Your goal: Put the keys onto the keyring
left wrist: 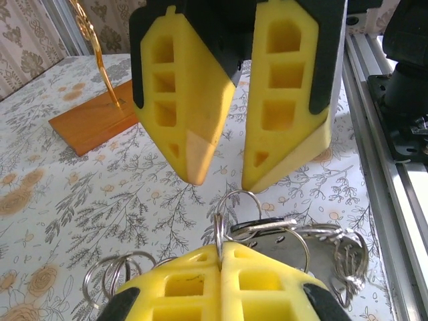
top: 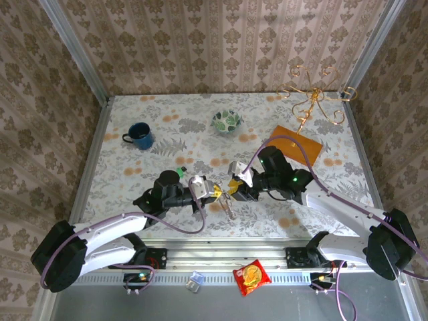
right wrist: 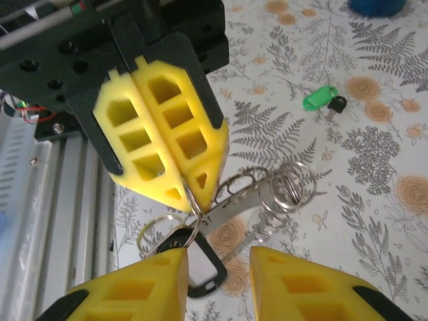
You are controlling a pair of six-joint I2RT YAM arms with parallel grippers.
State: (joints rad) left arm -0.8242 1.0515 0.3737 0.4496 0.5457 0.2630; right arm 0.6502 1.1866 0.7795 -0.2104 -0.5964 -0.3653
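My left gripper (left wrist: 221,249) is shut on the keyring (left wrist: 219,224), a thin silver split ring standing on edge between its yellow pads. A flat silver key (right wrist: 249,192), a black oval tag (right wrist: 202,269) and several more silver rings (right wrist: 289,186) hang from it just above the table. My right gripper (right wrist: 217,262) faces the left gripper (right wrist: 191,192) with its jaws open short of the ring and holds nothing. In the top view both grippers, left (top: 215,190) and right (top: 238,188), meet over the bunch (top: 228,203). A green-tagged key (right wrist: 319,99) lies apart on the table.
A blue mug (top: 139,136) and a patterned bowl (top: 227,121) stand at the back. A gold wire stand on an orange base (top: 298,141) is at the back right. The metal rail (top: 221,257) runs along the near edge, with a snack packet (top: 251,277) below it.
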